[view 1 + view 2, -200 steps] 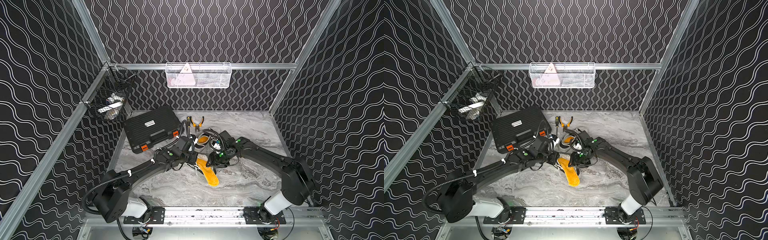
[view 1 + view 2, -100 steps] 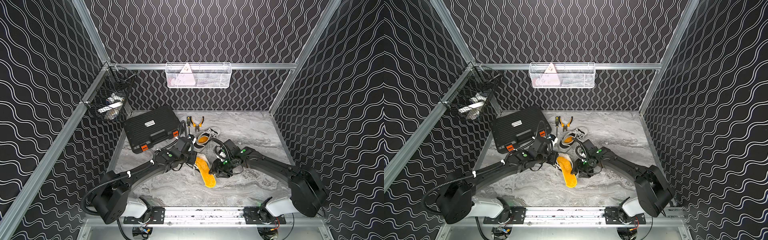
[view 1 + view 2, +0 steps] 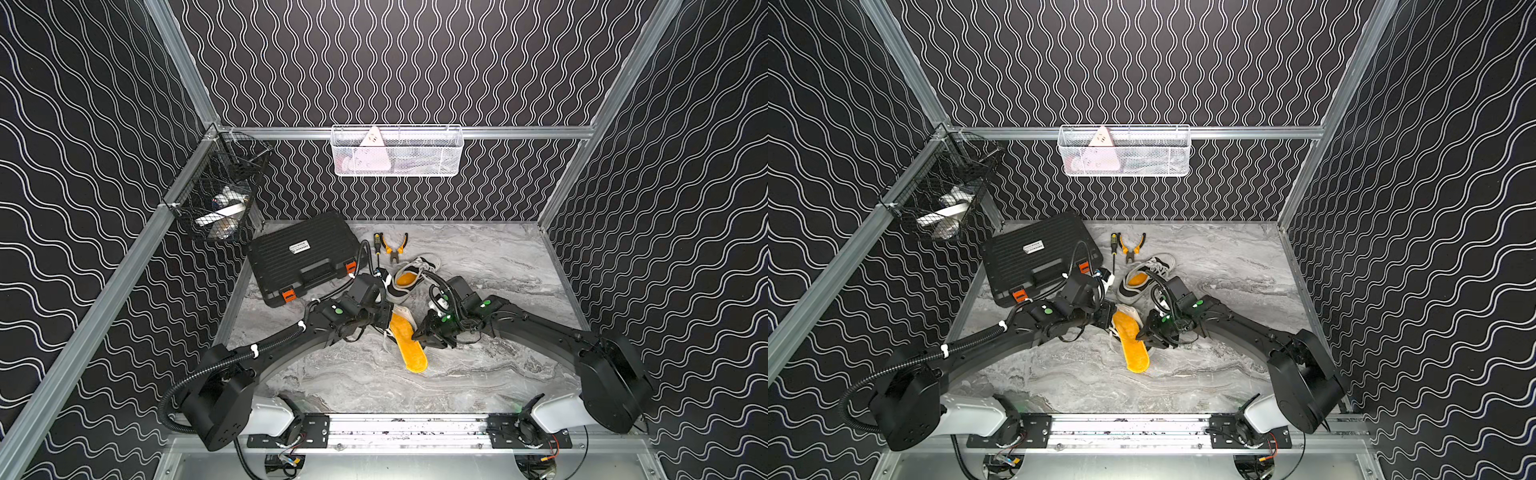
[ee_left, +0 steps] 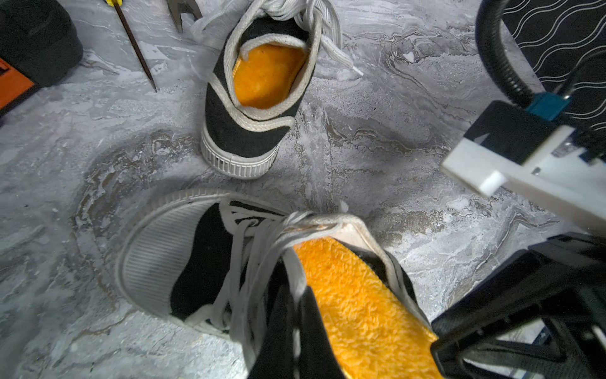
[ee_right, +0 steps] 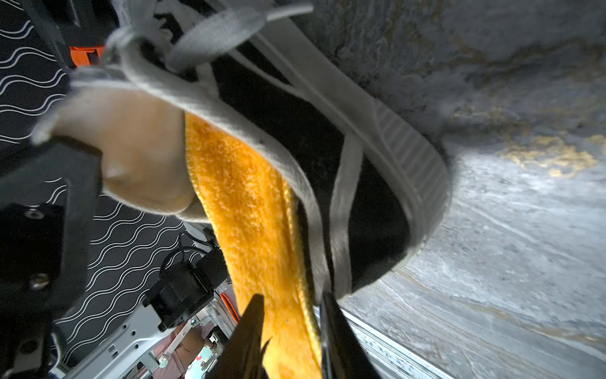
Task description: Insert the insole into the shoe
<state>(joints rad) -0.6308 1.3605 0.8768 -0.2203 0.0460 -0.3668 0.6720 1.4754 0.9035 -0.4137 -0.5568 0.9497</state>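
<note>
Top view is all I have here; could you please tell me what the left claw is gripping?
Observer: In the left wrist view the left claw is shut on the opening edge of the shoe.
Operator: Thank you; is the insole in yet?
Observer: That view shows only its front end inside the opening; the rest sticks out.
Operator: And the other arm?
Observer: In the right wrist view the right claw has a finger on each side of the insole; I cannot tell whether they pinch it.

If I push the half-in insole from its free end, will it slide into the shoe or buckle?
Likely to buckle: the insole curves between the shoe opening and the right gripper, so it looks floppy. Its fuzzy orange top will probably drag on the lining rather than slide. Short pushes near the opening seem safer.
</note>
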